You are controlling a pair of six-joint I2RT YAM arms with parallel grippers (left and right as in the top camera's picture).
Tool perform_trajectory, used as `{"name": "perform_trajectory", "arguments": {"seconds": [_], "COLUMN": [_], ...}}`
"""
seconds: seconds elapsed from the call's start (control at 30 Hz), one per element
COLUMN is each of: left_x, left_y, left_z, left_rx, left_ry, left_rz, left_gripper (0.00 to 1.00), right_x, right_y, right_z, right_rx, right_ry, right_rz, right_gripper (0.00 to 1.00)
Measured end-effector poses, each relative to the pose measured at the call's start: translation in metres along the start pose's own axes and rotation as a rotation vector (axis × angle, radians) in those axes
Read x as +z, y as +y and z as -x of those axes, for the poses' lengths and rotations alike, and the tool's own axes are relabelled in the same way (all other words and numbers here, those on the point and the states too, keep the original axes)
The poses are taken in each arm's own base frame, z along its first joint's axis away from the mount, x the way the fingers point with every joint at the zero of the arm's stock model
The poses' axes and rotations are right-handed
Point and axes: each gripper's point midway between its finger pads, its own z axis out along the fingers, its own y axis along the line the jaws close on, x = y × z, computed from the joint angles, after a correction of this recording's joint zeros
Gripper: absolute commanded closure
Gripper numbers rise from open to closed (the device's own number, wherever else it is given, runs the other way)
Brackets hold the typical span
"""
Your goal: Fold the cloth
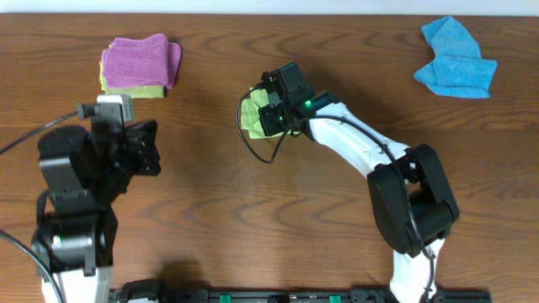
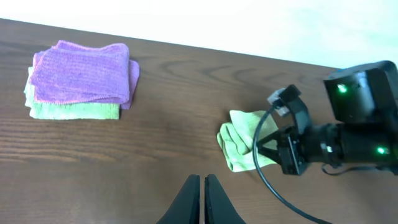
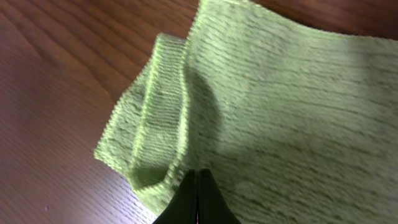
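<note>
The lime-green cloth [image 1: 251,114] lies bunched and partly folded on the wooden table, a little back of the middle. It also shows in the left wrist view [image 2: 238,140] and fills the right wrist view [image 3: 280,93], with a doubled-over edge at its left. No white tag shows. My right gripper [image 1: 271,108] [image 2: 273,146] [image 3: 198,175] is over the cloth's right part, fingers shut on the fabric. My left gripper [image 1: 152,150] [image 2: 204,179] is shut and empty, above bare table to the left of the cloth.
A folded purple cloth [image 1: 139,61] [image 2: 81,71] sits on a folded pale green cloth [image 2: 74,111] at the back left. A crumpled bright blue cloth [image 1: 455,59] lies at the back right. A black cable [image 1: 265,156] hangs from the right arm next to the cloth.
</note>
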Motion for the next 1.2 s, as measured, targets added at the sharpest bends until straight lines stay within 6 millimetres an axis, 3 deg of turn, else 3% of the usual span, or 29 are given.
{"name": "perform_trajectory", "arguments": {"seconds": [0.2, 0.47, 0.67, 0.87, 0.97, 1.1, 1.2], "left_x": [0.006, 0.006, 0.006, 0.006, 0.007, 0.011, 0.013], "left_y": [0.005, 0.005, 0.005, 0.005, 0.005, 0.007, 0.006], "left_z": [-0.019, -0.019, -0.019, -0.019, -0.02, -0.023, -0.024], "left_rx": [-0.015, -0.015, -0.015, -0.016, -0.017, -0.024, -0.029], "left_ry": [0.034, 0.031, 0.031, 0.033, 0.036, 0.053, 0.064], "left_rz": [0.005, 0.005, 0.005, 0.005, 0.005, 0.007, -0.008], "left_gripper": [0.94, 0.94, 0.94, 0.94, 0.94, 0.94, 0.94], "right_x": [0.002, 0.003, 0.004, 0.0, -0.008, -0.03, -0.059], "right_y": [0.017, 0.043, 0.047, 0.037, 0.032, 0.014, -0.006], "right_z": [0.002, -0.009, -0.01, 0.002, 0.02, 0.035, 0.031], "right_rx": [-0.021, -0.048, -0.054, -0.041, -0.039, -0.037, -0.044], "right_ry": [-0.013, 0.022, 0.024, -0.01, -0.043, -0.056, -0.036], "right_rz": [0.053, 0.114, 0.116, 0.106, 0.089, -0.001, -0.1], "right_gripper": [0.98, 0.99, 0.98, 0.98, 0.98, 0.98, 0.98]}}
